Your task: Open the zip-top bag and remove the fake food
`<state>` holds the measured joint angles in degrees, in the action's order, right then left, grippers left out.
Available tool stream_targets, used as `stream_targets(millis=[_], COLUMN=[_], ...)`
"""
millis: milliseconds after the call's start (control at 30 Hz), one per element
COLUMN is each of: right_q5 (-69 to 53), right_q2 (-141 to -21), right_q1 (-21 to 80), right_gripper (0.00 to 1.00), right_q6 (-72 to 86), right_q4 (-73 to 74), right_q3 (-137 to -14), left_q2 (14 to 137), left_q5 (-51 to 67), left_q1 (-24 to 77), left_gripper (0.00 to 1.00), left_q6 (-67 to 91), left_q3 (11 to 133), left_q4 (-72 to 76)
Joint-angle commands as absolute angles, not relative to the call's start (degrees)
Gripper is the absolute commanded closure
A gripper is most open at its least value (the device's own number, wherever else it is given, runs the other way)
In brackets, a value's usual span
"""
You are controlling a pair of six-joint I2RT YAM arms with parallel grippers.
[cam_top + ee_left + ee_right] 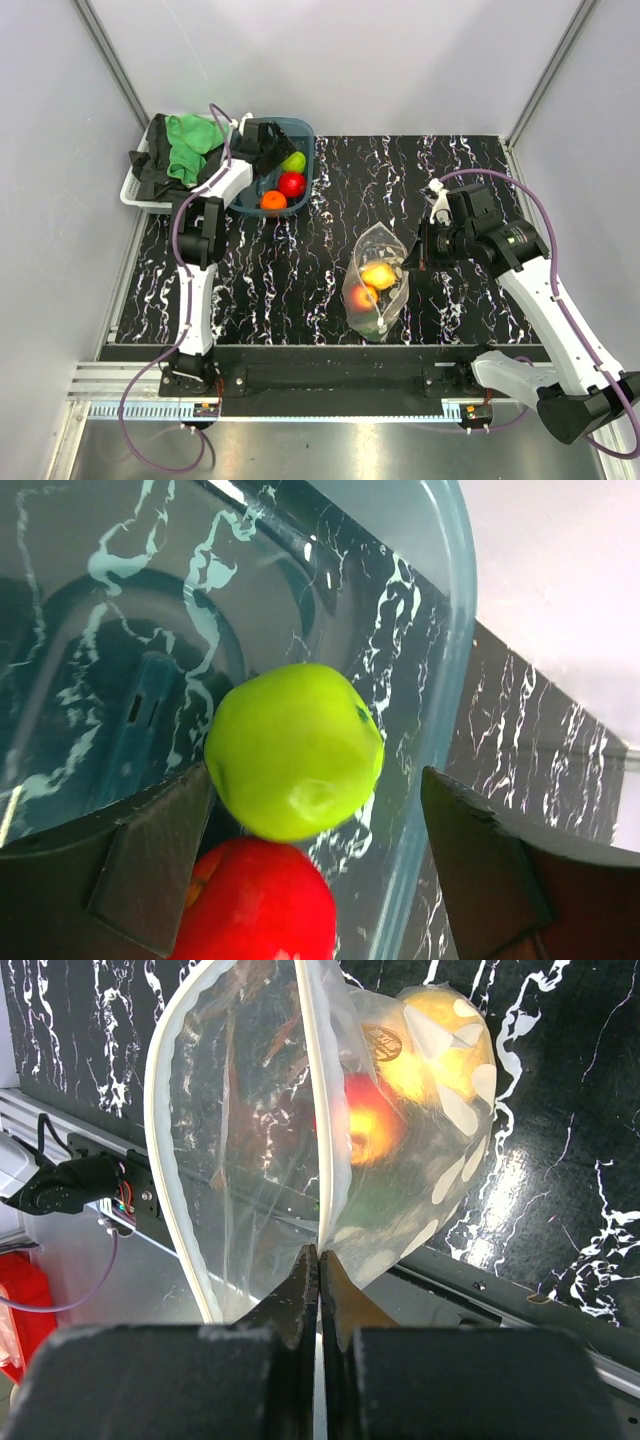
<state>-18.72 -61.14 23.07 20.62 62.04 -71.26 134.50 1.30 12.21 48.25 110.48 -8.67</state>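
Teal tub (pixel 311 150): three fruits (pixel 291 184), left fingers (pixel 150 870) spread; right fingers (pixel 300 1295) pinch fruit-filled bag (pixel 381 240)

The red fruit (pixel 265 905) is cut off by the left wrist view's bottom edge, and the teal tub (pixel 458 660) runs past 3 of its edges. Inside the zip-top bag (pixel 250 1160), the fake food (pixel 375 1125) shows only as blurred yellow, red and green patches.

Lab test cell: grey panel walls (pixel 350 60), aluminium frame (pixel 112 55).
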Motion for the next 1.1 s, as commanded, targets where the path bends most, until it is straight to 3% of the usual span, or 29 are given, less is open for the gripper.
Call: stream_targets(millis=[0, 333, 533, 667, 700, 767, 833, 1067], right_q5=[-19.78, -17.14, -18.54, -22.14, -23.28, -23.9, -25.22, -26.28], right_q2=[-60.12, -60.38, -60.47, -61.08, -61.17, -61.61, -62.05, -61.44], right_q1=[22.76, 22.76, 22.76, 22.76, 22.76, 22.85, 22.76, 22.76], right_gripper=[1.0, 1.0, 1.0, 1.0, 1.0, 1.0, 1.0, 1.0], right_q6=[20.48, 18.46, 19.07, 19.6, 19.77, 19.86, 20.13, 22.32], right_q4=[60.56, 65.3, 64.87, 64.25, 64.07, 63.81, 63.63, 63.02], right_q3=[-73.13, -72.16, -71.19, -72.51, -73.55, -74.7, -75.93, -75.94], left_q2=[123.06, 91.7, 75.35, 71.46, 71.37, 73.2, 75.31, 83.31], left_q5=[1.67, 7.21, -1.99, -12.02, -13.52, -16.52, -17.92, -22.59], left_q1=[11.87, 20.64, 42.42, 58.92, 60.98, 65.54, 67.4, 68.82], left_gripper=[0.12, 0.19, 0.31, 0.42, 0.51, 0.58, 0.68, 0.83], left_q6=[42.37, 39.81, 38.06, 36.83, 36.48, 35.77, 34.9, 30.86], left_q3=[108.39, 84.13, 71.99, 69.52, 69.96, 71.45, 75.12, 81.89], left_q4=[-9.58, -8.61, -10.1, -12.47, -13.09, -16.58, -19.67, -26.44])
